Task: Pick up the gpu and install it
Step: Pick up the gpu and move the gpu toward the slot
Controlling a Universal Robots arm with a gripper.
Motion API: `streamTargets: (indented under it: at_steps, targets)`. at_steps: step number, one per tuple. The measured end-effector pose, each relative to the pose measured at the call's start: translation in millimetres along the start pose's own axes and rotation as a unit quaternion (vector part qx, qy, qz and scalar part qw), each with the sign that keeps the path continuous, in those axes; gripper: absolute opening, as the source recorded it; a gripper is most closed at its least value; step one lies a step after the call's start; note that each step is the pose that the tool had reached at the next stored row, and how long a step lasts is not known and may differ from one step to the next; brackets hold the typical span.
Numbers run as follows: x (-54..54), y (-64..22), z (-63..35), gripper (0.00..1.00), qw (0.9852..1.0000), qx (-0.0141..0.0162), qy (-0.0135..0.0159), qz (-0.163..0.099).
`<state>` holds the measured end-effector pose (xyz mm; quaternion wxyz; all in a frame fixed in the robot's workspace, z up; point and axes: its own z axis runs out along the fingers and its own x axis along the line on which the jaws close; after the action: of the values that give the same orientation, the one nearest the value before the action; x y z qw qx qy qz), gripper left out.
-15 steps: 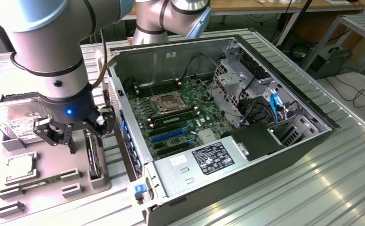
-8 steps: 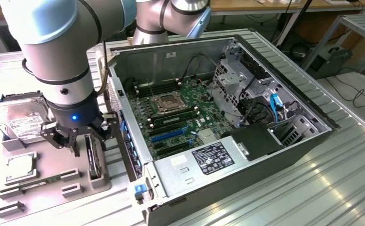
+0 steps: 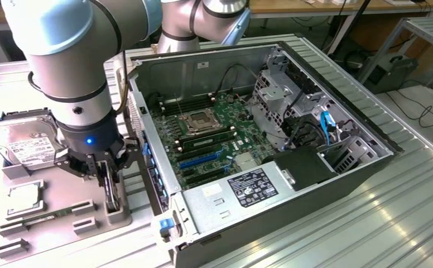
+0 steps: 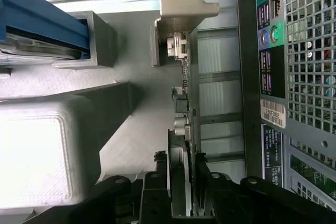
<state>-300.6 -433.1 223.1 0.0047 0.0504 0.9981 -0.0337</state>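
Note:
The gpu [image 3: 111, 194] stands on its edge in a slot of the grey fixture plate [image 3: 60, 181], at the exterior view's left, just outside the open computer case [image 3: 201, 67]. My gripper [image 3: 106, 176] reaches down over it, one finger on each side of the card. In the wrist view the card's edge [image 4: 185, 103] runs from between my fingers [image 4: 157, 192] out to a grey holder block [image 4: 181, 3]. The gripper [image 4: 184, 184] is shut on the card. The motherboard [image 3: 205, 137] with blue card slots [image 3: 198, 160] lies bare inside the case.
A silver hard drive [image 3: 24, 146] sits on the plate behind my gripper. A processor [image 3: 23, 198] and a green memory stick [image 3: 49, 216] lie in front. The case's rear panel [image 4: 304, 51] stands close beside the card. Drive cages and cables [image 3: 306, 117] crowd the case's far side.

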Motion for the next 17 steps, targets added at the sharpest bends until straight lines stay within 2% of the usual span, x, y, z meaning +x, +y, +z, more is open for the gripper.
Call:
streamTargets:
  at_steps: [2, 5, 9, 11, 17]
  targets:
    - [-0.1, 0.1, 0.4, 0.33, 1.0, 0.0013, -0.0002, 0.0]
    - [0.0, 0.0, 0.3, 0.28, 1.0, 0.0014, -0.0002, 0.0]
    - [-0.2, 0.0, -1.0, 0.28, 1.0, 0.0012, -0.0004, 0.0]
    - [-0.4, -1.1, -17.4, 0.28, 1.0, 0.0014, -0.0002, 0.0]
    - [-0.8, -3.3, -50.1, 0.28, 1.0, 0.0013, -0.0002, 0.0]
